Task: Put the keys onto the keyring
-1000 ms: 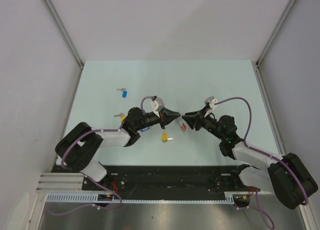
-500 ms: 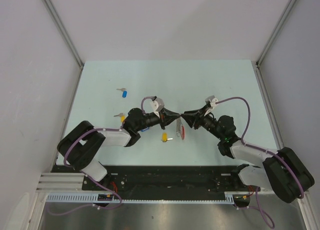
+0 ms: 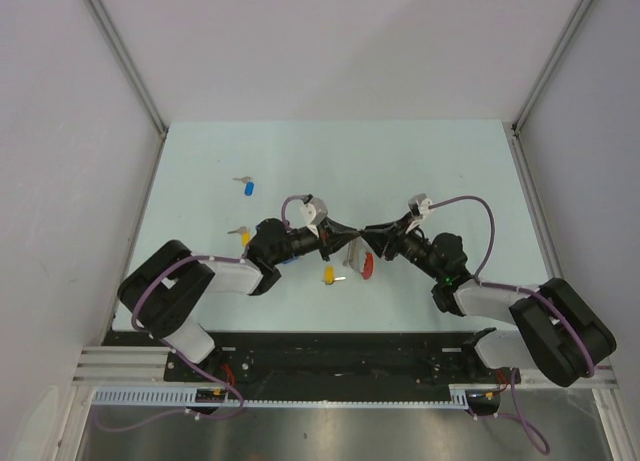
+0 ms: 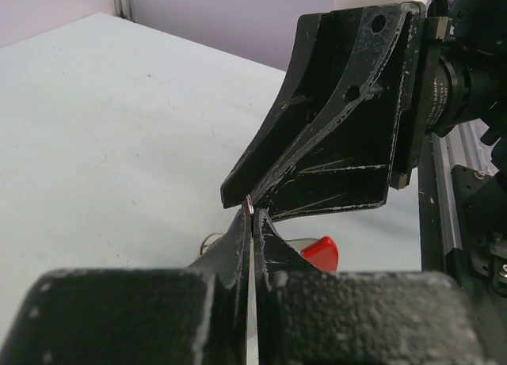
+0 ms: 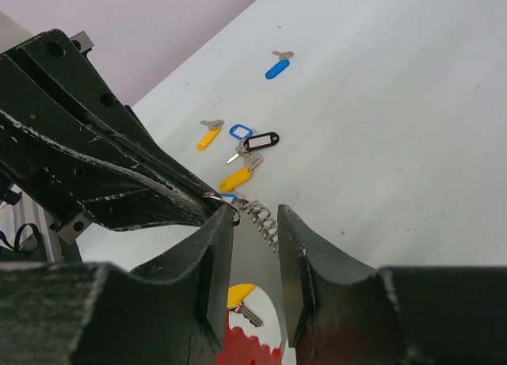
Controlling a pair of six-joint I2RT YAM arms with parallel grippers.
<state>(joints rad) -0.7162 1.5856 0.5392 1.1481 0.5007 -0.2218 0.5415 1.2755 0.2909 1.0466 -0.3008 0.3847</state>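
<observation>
- None of the keys (image 5: pixel 235 177) is on the keyring (image 3: pixel 365 265) yet, as far as the views show. They lie loose on the tabletop (image 3: pixel 420 171).
- One yellow-tagged key (image 3: pixel 329 274) lies just beside the keyring. A small cluster sits near it on the left arm's side, and a blue-tagged key (image 3: pixel 248 187) lies well apart from it.
- The keyring sits between the two claw tips, with its red arc (image 4: pixel 321 252) low beneath them and its metal coil (image 5: pixel 264 221) rising to them.
- The left claw (image 4: pixel 250 214) is pinched closed on a thin metal end of the keyring.
- The right claw (image 5: pixel 255 214) has its jaws partly apart astride the coil, and I see nothing pressed between them.
- By my judgement the whole task remains: the ring must be parted and each key threaded on.
- Compared with a second ago, the right claw has barely moved. The red arc shows larger and sits slightly nearer the arm bases, while the loose keys have not moved.
</observation>
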